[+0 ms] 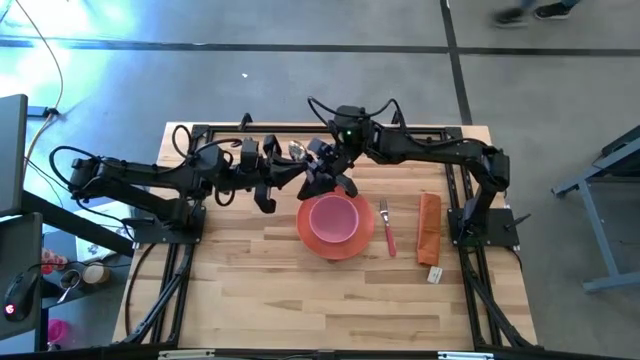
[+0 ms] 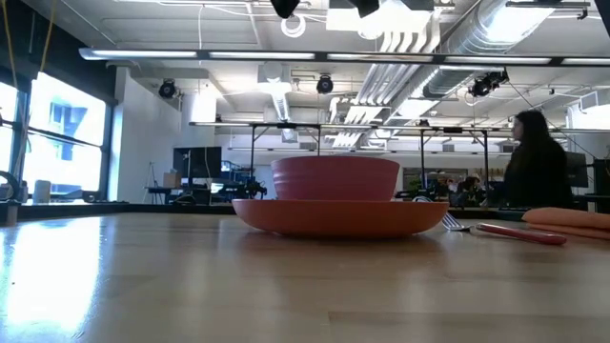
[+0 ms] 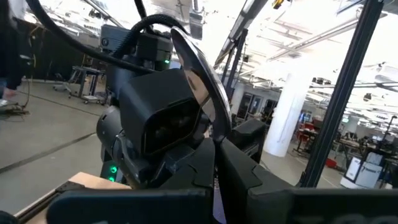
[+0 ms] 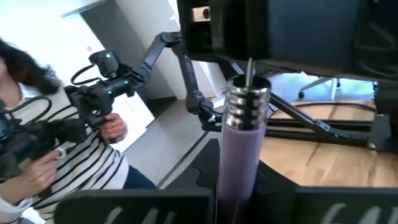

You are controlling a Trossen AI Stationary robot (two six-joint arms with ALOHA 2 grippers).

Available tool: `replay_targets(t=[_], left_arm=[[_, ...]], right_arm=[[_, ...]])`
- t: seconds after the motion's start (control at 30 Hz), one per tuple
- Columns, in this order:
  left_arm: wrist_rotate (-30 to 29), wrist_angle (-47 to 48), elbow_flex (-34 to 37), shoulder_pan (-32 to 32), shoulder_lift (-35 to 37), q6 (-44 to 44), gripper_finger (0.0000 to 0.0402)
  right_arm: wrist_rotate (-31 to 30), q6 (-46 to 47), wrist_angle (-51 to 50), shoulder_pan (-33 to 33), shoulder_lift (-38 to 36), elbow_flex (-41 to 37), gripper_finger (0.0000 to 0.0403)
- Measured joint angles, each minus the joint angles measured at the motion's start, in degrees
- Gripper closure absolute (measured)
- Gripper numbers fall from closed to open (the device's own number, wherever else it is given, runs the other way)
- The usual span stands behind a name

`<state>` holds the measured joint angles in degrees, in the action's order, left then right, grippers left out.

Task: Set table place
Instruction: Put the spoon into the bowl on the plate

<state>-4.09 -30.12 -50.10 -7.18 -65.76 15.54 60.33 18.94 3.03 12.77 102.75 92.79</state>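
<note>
The pink bowl (image 1: pixel 333 218) sits in the orange plate (image 1: pixel 347 247) at mid-table. The pink-handled fork (image 1: pixel 387 235) lies just right of the plate. Both grippers meet above the table's far middle, beyond the bowl, on the lilac-handled spoon (image 1: pixel 297 150). My left gripper (image 1: pixel 285 172) comes from the left and is shut on the spoon. Its metal bowl (image 3: pixel 196 74) rises from between the fingers. My right gripper (image 1: pixel 320 170) comes from the right and is shut on the lilac handle (image 4: pixel 239 155). The low view shows only the grippers' lowest parts at its top edge. My left gripper has the spoon between its two fingers, just below the metal bowl (image 3: pixel 214 146). The fingers themselves hide the exact place of contact. The spoon is clear of the table. My right gripper pinches the lilac handle (image 4: pixel 236 186) between its two fingers, well below the ribbed metal collar (image 4: pixel 247 99). The thin metal neck runs on toward the left gripper. The spoon is clear of the table.
A folded orange cloth strip (image 1: pixel 429 228) lies right of the fork, with a small white tag (image 1: pixel 434 273) at its near end. The black rail frame (image 1: pixel 180 270) borders the table. A person in a striped top (image 4: pixel 68 168) stands beyond the table, and another shows in the low view (image 2: pixel 538 157).
</note>
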Motion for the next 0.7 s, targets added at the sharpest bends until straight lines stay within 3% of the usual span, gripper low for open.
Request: replay_targets(t=[0.3,0.53,0.7], left_arm=[[3.22,1.29,0.24,-0.20,-0.07,1.23,0.0362],[1.19,2.20,0.23,-0.20,-0.07,1.68,0.0292],[5.47,1.54,0.14,0.41,0.02,1.38,0.0234]], right_arm=[[-9.01,-11.54,-17.53,3.89,-3.83,0.17,0.0403],[-19.74,-15.58,-27.20,7.22,-9.36,0.21,0.0403],[-31.75,-17.91,-36.02,8.12,-13.79,0.20,0.0402]])
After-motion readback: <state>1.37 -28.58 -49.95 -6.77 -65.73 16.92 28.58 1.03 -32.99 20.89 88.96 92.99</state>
